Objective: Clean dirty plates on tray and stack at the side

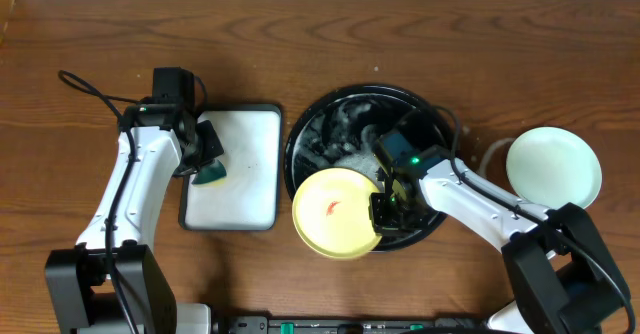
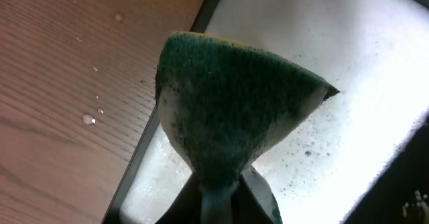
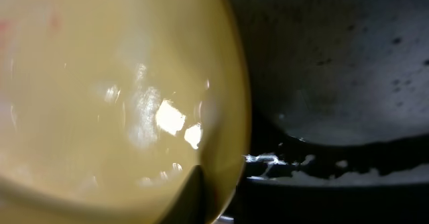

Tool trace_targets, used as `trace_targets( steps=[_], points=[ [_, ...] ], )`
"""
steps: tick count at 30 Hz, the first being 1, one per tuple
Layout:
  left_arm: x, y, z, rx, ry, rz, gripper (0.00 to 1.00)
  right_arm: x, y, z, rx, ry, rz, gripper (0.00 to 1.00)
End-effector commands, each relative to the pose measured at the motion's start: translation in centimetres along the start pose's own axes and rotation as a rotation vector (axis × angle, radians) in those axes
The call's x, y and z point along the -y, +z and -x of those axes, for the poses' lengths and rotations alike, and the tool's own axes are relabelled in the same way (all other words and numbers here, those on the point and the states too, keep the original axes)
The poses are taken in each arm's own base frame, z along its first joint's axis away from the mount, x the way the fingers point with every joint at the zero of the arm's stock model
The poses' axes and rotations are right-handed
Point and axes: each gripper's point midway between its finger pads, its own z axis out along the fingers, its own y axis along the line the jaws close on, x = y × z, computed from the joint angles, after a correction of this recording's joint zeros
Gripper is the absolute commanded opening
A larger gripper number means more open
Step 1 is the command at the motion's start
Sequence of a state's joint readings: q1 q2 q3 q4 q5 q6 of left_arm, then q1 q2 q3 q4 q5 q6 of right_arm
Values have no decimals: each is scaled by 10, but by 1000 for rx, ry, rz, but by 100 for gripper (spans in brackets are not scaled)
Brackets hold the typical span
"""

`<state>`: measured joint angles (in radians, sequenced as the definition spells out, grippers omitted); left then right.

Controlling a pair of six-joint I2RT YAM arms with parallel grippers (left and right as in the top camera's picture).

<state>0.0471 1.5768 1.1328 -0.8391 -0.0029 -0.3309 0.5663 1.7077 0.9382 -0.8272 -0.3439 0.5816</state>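
Note:
A pale yellow plate [image 1: 335, 214] with a red-orange smear lies over the front left rim of the black foamy tray [image 1: 340, 119]. My right gripper [image 1: 382, 212] is shut on the plate's right edge; the right wrist view shows the plate [image 3: 107, 96] close up with a finger on its rim. My left gripper [image 1: 205, 152] is shut on a green sponge [image 1: 211, 172] over the white rectangular tray's left edge; the sponge [image 2: 234, 110] fills the left wrist view. A mint-green plate [image 1: 553, 166] sits on the table at the right.
The white rectangular tray [image 1: 245, 164] with dark rim and soapy film lies left of the black tray. Water drops [image 2: 88, 119] dot the wood beside it. A pale wet mark curves near the mint plate.

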Motion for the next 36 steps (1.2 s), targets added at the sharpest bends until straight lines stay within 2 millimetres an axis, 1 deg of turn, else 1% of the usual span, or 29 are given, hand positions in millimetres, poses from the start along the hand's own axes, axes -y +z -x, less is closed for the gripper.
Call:
trace_targets(
  steps=[1, 4, 11, 14, 17, 20, 21, 22, 23, 27, 30, 33, 36],
  points=[
    [-3, 2, -2, -10, 21, 10, 8, 13, -6, 12, 48, 71, -34, 1],
    [-3, 2, -2, -10, 21, 10, 8, 23, -19, 34, 120, 34, -42, 1],
    [-3, 2, -2, -10, 21, 10, 8, 48, -51, 98, 331, -92, -52, 1],
    [-3, 2, -2, -10, 21, 10, 8, 51, -62, 122, 424, -211, -64, 1],
    [-3, 2, -2, -10, 21, 9, 8, 51, -69, 135, 482, -303, -104, 1],
    [-2, 2, -2, -10, 27, 9, 8, 48, -71, 139, 500, -416, -126, 2],
    [-2, 2, -2, -10, 32, 8, 8, 48, -71, 139, 500, -414, -125, 12],
    [-2, 2, -3, -10, 33, 8, 8, 48, -71, 139, 499, -398, -116, 31],
    [1, 2, -4, -14, 37, -1, 8, 48, -71, 139, 497, -377, -105, 41],
    [15, 1, -7, -24, 100, -59, 8, 52, -75, 136, 479, -261, -86, 43],
    [21, 1, -7, -17, 134, -69, 8, 61, -71, 127, 436, -118, -68, 46],
    [23, 1, -8, -16, 145, -70, 8, 66, -67, 117, 393, -71, -73, 44],
    [24, 1, -7, -11, 150, -73, 8, 67, -62, 113, 372, -70, -83, 40]
  ],
)
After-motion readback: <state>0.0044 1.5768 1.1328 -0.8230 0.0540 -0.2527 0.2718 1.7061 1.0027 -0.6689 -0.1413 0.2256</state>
